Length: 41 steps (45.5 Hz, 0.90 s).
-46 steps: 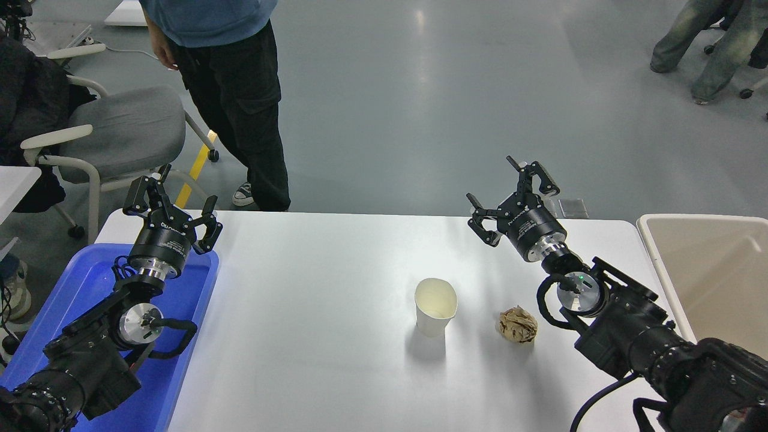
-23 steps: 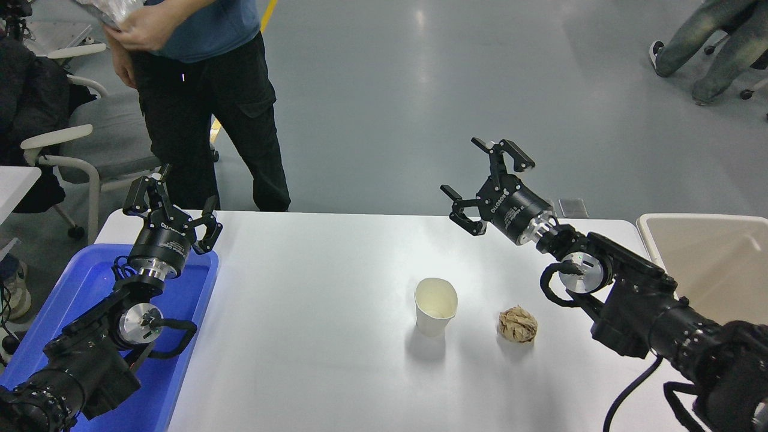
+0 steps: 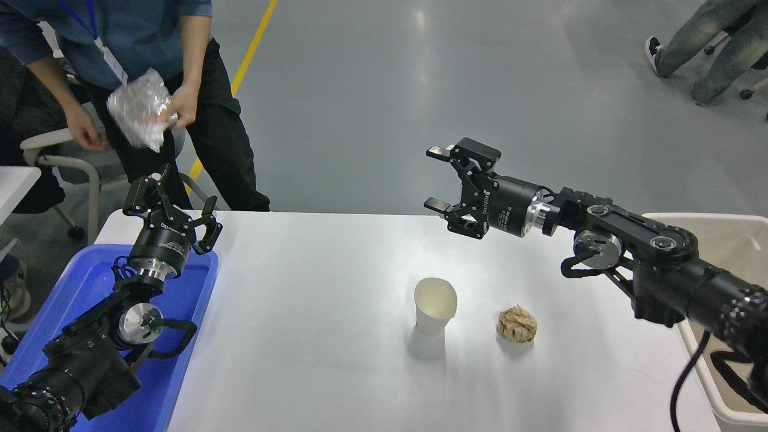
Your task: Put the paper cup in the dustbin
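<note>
Head view of the reach phase. The right tool (image 3: pixel 437 180) is hovering above the far edge of the table (image 3: pixel 312 336), its fingers spread wide and holding nothing. Over the last second it has been swinging leftward and rotating, so that its jaws, which were pointing away from the robot, are now pointing sideways toward the left. The paper cup (image 3: pixel 434 306) is standing upright and untouched, nearer the robot than the right tool and well below it, well apart from the fingers; it has not been moving. A brown crumpled paper ball (image 3: pixel 516 324) is lying just to the right of the cup, on the arm side, likewise undisturbed. The dustbin (image 3: pixel 714 225) is sitting behind the right tool, past the table's right end, partly hidden by the forearm.

The reorientation is reading as preparation for a sideways or top-down approach to the cup; no grasp has yet begun, so the task is judged to be at its opening stage. The descent will be needing clearance from the paper ball.

The left tool (image 3: pixel 174 207) is resting parked, jaws apart and empty, over a blue tray (image 3: pixel 90 282). A person (image 3: pixel 120 72) at the far left is now handling a crinkled silvery packet (image 3: pixel 138 117).
</note>
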### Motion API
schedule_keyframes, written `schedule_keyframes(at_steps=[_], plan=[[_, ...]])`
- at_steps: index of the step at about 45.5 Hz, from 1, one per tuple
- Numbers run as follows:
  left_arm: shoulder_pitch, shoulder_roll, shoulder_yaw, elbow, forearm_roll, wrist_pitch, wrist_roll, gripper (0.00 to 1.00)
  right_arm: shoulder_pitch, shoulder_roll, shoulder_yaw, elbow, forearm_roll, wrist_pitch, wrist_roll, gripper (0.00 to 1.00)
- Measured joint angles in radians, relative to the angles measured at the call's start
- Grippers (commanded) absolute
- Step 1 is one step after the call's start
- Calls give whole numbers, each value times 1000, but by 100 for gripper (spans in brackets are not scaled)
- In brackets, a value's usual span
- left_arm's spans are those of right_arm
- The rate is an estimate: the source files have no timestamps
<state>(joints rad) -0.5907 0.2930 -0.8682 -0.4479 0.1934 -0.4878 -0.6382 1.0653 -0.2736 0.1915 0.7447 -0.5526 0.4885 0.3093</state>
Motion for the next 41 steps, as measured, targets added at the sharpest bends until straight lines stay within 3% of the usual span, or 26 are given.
schedule_keyframes(at_steps=[21, 41], plan=[[0, 0, 0, 0, 0, 0, 0, 100, 83, -1, -291, 16, -348, -164, 69, 100], [0, 0, 0, 0, 0, 0, 0, 100, 55, 1, -436, 18, -478, -258, 107, 100]])
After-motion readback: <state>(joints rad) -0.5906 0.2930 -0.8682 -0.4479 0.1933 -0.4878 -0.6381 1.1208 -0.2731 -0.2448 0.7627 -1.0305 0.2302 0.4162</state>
